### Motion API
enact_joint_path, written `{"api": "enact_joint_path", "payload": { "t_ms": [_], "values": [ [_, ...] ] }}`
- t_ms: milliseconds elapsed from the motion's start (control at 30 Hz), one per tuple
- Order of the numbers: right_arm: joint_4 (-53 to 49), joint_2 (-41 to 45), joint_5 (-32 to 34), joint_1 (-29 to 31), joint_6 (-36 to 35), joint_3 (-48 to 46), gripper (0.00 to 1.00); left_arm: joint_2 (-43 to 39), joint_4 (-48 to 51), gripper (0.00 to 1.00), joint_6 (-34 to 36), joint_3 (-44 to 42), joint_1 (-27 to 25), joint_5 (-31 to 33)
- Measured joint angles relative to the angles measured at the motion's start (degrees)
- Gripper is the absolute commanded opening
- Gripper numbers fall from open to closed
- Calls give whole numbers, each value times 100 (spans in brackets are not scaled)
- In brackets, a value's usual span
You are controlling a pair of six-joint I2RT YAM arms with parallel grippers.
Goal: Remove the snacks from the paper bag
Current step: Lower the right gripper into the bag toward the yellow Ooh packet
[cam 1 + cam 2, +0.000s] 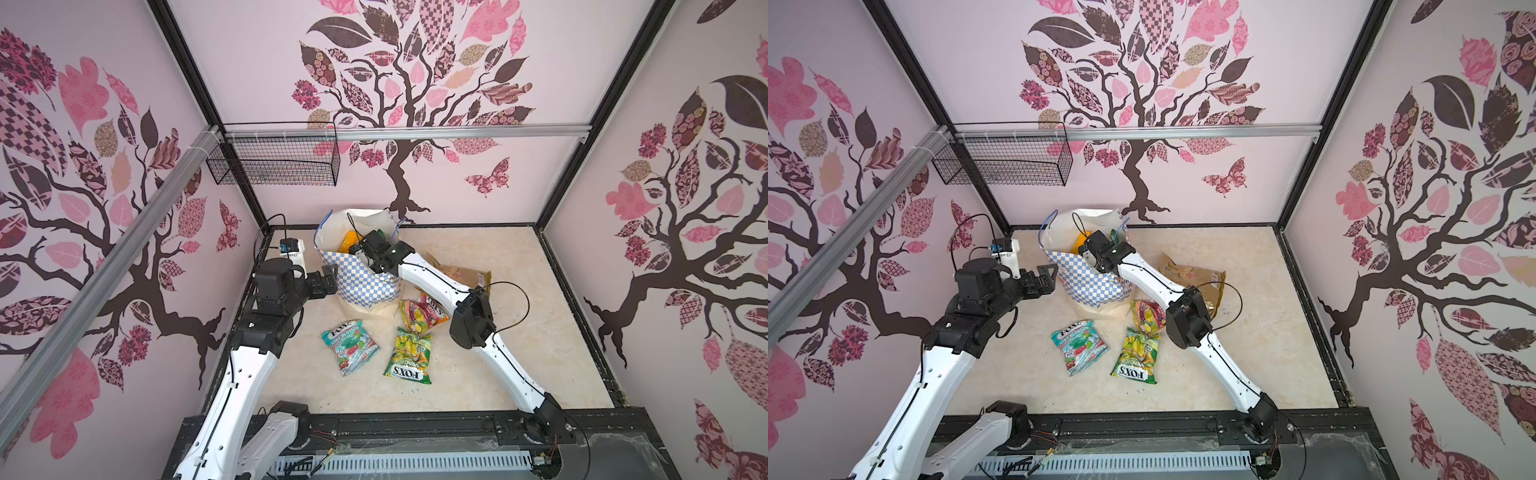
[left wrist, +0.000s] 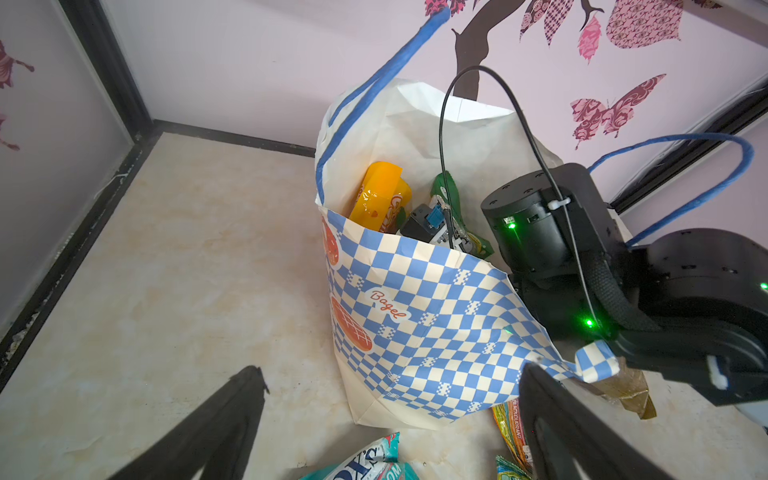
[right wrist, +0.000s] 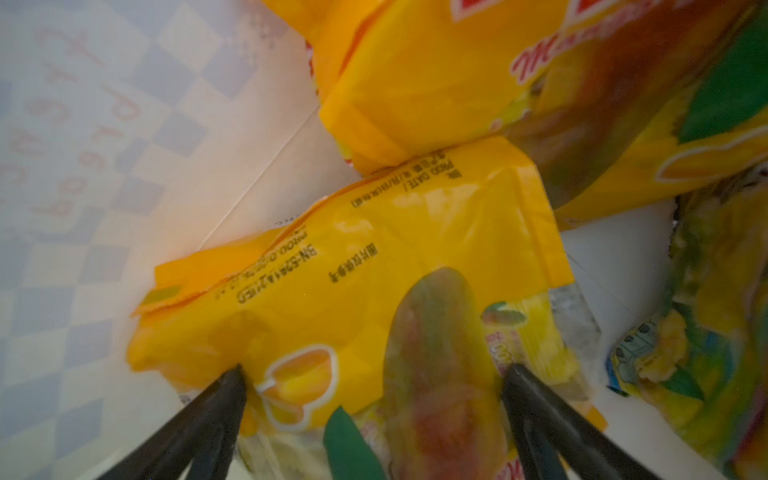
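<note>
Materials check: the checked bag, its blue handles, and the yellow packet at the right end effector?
Paper bag: looks like matte paper, given the sharp creases and folded rim.
Handles: probably twisted paper or fibre cord, judging by the spiral texture; can't tell which.
Yellow packet: glossy plastic film, showing bright glare, soft wrinkles and a flat sealed edge band.

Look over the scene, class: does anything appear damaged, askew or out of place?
The paper bag looks misshapen: its near rim sags and creases where the right arm reaches in, and a checked corner flap sticks outward there, folded or torn, I cannot tell which.
</note>
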State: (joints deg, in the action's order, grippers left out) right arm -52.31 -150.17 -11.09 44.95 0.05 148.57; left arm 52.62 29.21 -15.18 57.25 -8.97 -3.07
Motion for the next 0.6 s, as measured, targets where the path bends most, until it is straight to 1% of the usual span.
{"api": "enact_joint_path", "payload": {
  "t_ms": [67, 200, 433, 600],
  "values": [
    [22, -13, -13, 0, 20, 0, 93, 0, -2, 97, 2, 0, 0, -2],
    [57, -28, -76, -2, 66, 0, 73, 0, -2, 97, 2, 0, 0, -2],
    [190, 26, -157, -9, 177, -81, 25, 4, -2, 97, 0, 0, 4, -2],
    [269, 120, -243, -7, 273, -199, 1, 4, 0, 97, 2, 0, 7, -2]
  ]
}}
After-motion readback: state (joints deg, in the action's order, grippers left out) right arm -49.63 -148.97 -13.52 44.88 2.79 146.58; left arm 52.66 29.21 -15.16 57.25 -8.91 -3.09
